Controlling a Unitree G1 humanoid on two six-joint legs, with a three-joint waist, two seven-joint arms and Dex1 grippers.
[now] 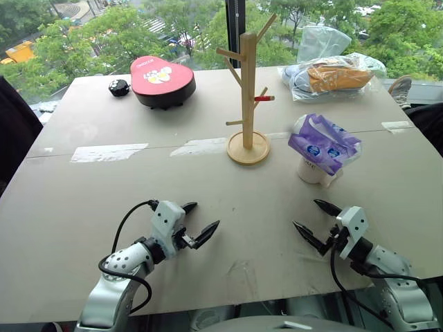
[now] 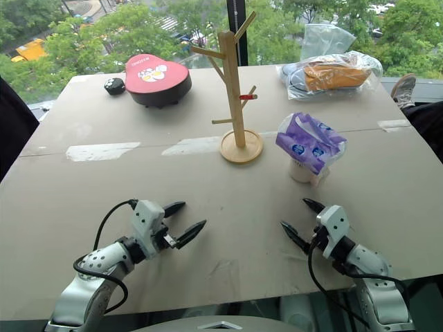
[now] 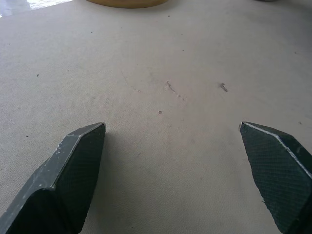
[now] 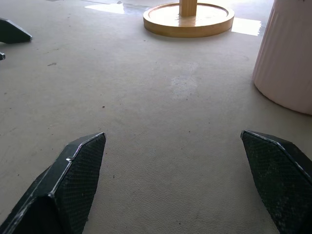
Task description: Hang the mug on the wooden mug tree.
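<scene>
Grey tabletop (image 1: 208,207) filled the scene, set before a window with green trees beyond. Nearest the camera, the left gripper (image 1: 198,223) and the right gripper (image 1: 313,218) hovered low over the bare surface, well apart from each other, each with its two black fingers spread wide and pinching nothing. Just beyond the right gripper stood the mug (image 1: 315,173), upright on the table, with a purple-and-white tissue pack (image 1: 324,143) lying on top of it and covering its mouth. To the left of the mug, near the table's middle, the wooden mug tree (image 1: 248,97) stood upright on its round base, its pegs bare, one of them red-tipped. Strips of pale tape (image 1: 109,152) ran across the table beside the base. Farther back lay a red-lidded heart-shaped box (image 1: 162,81), a small black object (image 1: 119,87) beside it, and, at the far right, a clear plastic bag (image 1: 333,75) with something orange inside.
</scene>
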